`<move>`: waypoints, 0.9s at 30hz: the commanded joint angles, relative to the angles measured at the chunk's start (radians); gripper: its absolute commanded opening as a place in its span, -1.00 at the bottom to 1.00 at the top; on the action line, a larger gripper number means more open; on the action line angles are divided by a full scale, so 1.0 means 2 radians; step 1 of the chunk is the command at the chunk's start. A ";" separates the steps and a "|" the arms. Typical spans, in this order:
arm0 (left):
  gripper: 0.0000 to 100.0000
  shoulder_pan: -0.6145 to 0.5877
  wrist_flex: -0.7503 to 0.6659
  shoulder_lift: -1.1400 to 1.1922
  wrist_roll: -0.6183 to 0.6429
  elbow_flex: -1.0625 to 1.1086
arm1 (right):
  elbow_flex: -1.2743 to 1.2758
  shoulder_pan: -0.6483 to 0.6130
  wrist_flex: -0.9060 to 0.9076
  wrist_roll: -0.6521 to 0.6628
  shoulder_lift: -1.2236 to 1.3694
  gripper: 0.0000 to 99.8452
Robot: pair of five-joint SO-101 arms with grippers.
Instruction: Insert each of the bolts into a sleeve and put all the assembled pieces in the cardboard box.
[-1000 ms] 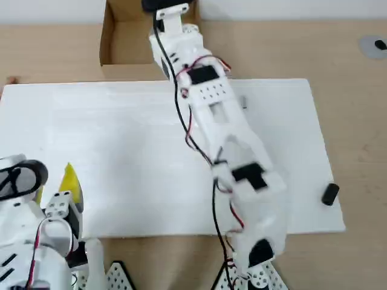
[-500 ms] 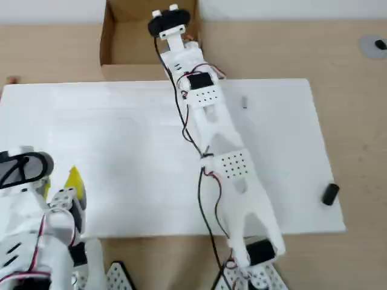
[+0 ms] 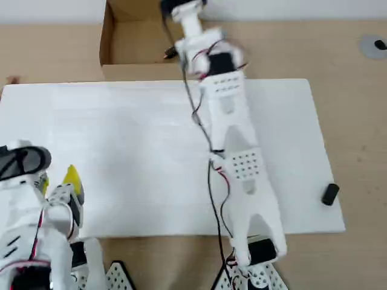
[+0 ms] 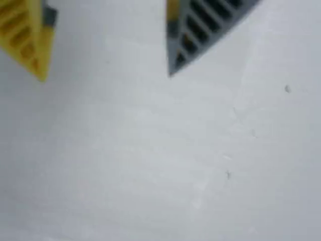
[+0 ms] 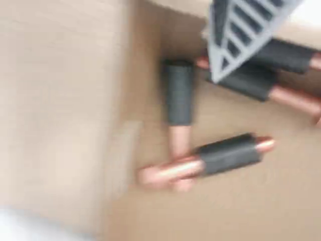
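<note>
Overhead, right pincer [image 3: 183, 8] cut off above cardboard box [image 3: 107, 42], state unclear, left pincer [image 4: 105, 74] spread.

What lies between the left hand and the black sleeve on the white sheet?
In the high view, the right arm crosses the white sheet between the left hand and the black sleeve.

I see the desk [image 3: 357, 121] in pale wood grain, with a plain white sheet [image 3: 133, 139] over it. The cardboard box [image 3: 121, 42] is brown. Inside it, the sleeves [image 5: 178, 93] are matt black and the bolts [image 5: 168, 170] are shiny copper. A small cylinder [image 3: 329, 194] at the sheet's edge is black. The left arm [image 3: 24, 235] and right arm [image 3: 233, 115] are white, with red and black wires. My left jaws are ribbed, one yellow and the other grey.
</note>
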 commanded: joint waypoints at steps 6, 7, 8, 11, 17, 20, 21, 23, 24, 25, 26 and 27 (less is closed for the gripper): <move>-0.66 -0.018 -0.088 0.198 -0.001 0.033 | -0.024 0.074 0.215 -0.036 -0.208 -0.26; -0.66 -0.017 -0.100 0.221 -0.001 0.026 | -0.020 0.095 0.215 -0.046 -0.211 -0.26; -0.66 -0.017 -0.108 0.244 -0.001 0.018 | -0.011 0.113 0.216 -0.054 -0.211 -0.26; -0.67 -0.003 -0.123 0.309 -0.001 -0.005 | 0.069 0.185 0.216 -0.085 -0.211 -0.26; -0.67 0.034 -0.151 0.448 0.031 -0.042 | 0.313 0.275 0.216 -0.127 -0.287 -0.26; -0.67 0.034 -0.166 0.524 0.045 -0.081 | 0.444 0.304 0.216 -0.127 -0.366 -0.26; -0.67 0.034 -0.166 0.549 0.049 -0.097 | 0.485 0.316 0.215 -0.126 -0.395 -0.26; -0.67 0.034 -0.164 0.594 0.052 -0.129 | 0.557 0.349 0.215 -0.126 -0.447 -0.26; -0.67 0.034 -0.164 0.613 0.052 -0.143 | 0.587 0.372 0.215 -0.126 -0.471 -0.26; -0.67 0.034 -0.163 0.632 0.052 -0.155 | 0.612 0.393 0.215 -0.124 -0.493 -0.26; -0.67 0.034 -0.163 0.649 0.052 -0.165 | 0.636 0.415 0.215 -0.114 -0.514 -0.26; -0.67 0.035 -0.163 0.663 0.052 -0.174 | 0.657 0.436 0.215 -0.097 -0.534 -0.26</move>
